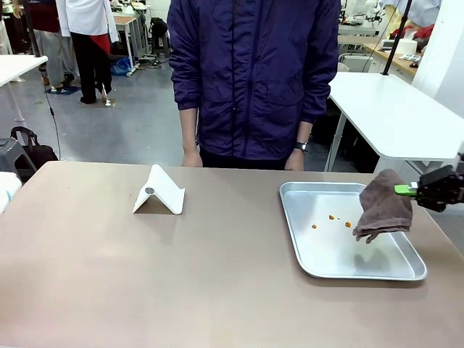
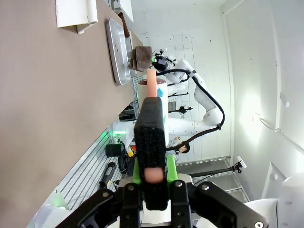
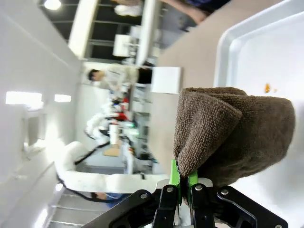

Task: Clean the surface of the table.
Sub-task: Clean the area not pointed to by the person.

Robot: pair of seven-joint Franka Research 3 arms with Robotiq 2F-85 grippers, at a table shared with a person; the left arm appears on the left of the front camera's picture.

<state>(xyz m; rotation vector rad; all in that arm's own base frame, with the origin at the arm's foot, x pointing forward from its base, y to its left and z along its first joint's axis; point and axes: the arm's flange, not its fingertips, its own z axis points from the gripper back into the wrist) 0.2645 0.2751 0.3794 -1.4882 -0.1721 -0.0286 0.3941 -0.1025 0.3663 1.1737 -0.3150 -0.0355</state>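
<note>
Pinching a brown terry cloth [image 1: 384,206], the right end effector [image 1: 403,190] hangs it over the silver metal tray's [image 1: 296,235] right edge, presumably about to wipe up the crumbs [image 1: 332,217].

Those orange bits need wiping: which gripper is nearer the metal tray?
Right. The right gripper, holding a brown cloth, hangs over the tray's right edge; the left gripper, gripping a black-headed tool, is far off toward the table's other end.

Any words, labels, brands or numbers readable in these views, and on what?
None readable.
On the white folded stand: one small dark round mark, no lettering.
On the metal tray, brown cloth, black textured tool and table: no print.
Background items: too small and blurred to read.
</note>
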